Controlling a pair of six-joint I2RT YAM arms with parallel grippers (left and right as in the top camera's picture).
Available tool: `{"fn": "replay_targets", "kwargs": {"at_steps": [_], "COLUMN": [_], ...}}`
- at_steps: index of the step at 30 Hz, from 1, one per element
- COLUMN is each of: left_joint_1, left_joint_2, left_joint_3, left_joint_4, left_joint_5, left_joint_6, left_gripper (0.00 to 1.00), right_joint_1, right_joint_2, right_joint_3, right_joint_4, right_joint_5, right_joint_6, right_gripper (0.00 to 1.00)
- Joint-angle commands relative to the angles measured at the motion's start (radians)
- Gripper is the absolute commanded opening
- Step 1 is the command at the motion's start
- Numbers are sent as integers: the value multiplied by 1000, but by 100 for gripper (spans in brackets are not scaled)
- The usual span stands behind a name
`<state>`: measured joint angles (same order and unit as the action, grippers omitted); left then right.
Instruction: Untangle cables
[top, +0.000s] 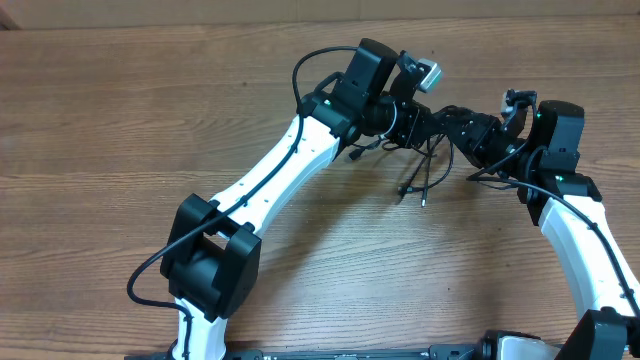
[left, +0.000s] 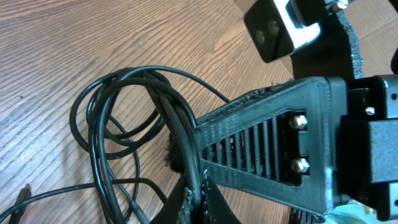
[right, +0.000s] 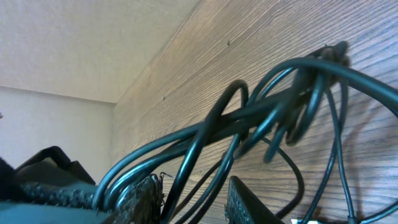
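The cables (top: 425, 178) are thin black wires bunched above the wooden table between the two arms, with small plug ends pointing toward the front. In the left wrist view the cables (left: 102, 130) form loose loops, and my left gripper (left: 200, 198) is shut on one strand that rises out of them. My left gripper (top: 405, 128) meets my right gripper (top: 462, 128) above the bunch. In the right wrist view my right gripper (right: 193, 199) stands open, and a few strands of the cables (right: 261, 112) run loosely between its fingers (right: 140, 199).
The ribbed finger of the right gripper (left: 261, 155) fills the left wrist view close to the held strand. The wooden table (top: 120, 120) stretches left and toward the front. A light wall (right: 74, 50) rises behind the table's far edge.
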<state>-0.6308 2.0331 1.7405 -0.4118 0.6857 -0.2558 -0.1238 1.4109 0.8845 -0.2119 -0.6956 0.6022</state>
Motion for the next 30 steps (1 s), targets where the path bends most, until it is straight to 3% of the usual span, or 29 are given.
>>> {"fn": "replay_targets", "kwargs": {"at_steps": [1,7,11,15,25,30], "left_joint_1": [-26,-32,-32,-31,-21,-13], "left_joint_2": [1,1,1,1,1,1], "left_joint_3": [2,2,2,2,2,2], "left_joint_4": [10,25,27,24,-134,-168], "left_joint_5": [41,50,69,27,-526,-626], "left_joint_6": [-6,-6,-6,-2,-11,-53], "left_gripper": [4,4,4,4,4,4], "right_joint_1": [2,2,2,2,-144,-253], "right_joint_2": [-6,14,40,56,55,55], "right_joint_3": [14,14,14,14,14,14], "right_joint_4": [2,1,1,-4,-7,-6], "right_joint_5": [15,16,14,0,-323,-512], "right_joint_6": [3,3,3,3,3,3], "right_gripper": [32,22,4,4,4,4]}}
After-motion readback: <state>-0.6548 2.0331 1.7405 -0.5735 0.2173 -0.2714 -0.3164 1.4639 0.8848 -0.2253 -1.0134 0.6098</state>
